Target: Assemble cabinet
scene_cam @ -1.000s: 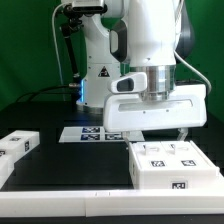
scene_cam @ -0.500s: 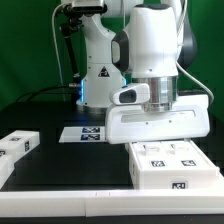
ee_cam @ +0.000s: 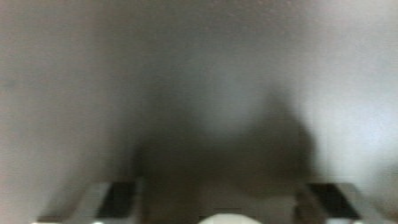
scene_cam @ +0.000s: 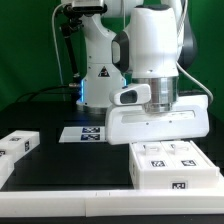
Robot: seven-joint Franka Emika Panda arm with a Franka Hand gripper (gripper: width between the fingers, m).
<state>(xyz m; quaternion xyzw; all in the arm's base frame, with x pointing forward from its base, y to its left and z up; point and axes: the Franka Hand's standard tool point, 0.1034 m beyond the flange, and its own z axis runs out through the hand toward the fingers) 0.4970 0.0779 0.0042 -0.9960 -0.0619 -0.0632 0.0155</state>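
Just behind the cabinet [scene_cam: 172, 165], low near the table top — gripper [scene_cam: 158, 138], jaws apart.

No legible words; only square tags [scene_cam: 157, 153] on the cabinet [scene_cam: 200, 176] and marker board [scene_cam: 75, 134].

Ext cam: my arm [scene_cam: 150, 45] fills mid-frame, base [scene_cam: 98, 62] at the rear, upper links going out of shot at the top, last link coming str. down. Wrist [scene_cam: 158, 92] is vertical. Hand [scene_cam: 158, 128] points str. down and sits low, its wide body level and broadside to the cam. Can't make out the fingertips from here. Wrist cam is v. blurred: two fingers [ee_cam: 118, 200] show at opposite sides, wide apart, something white visible betw. them. I read the hand as spread, no grip.
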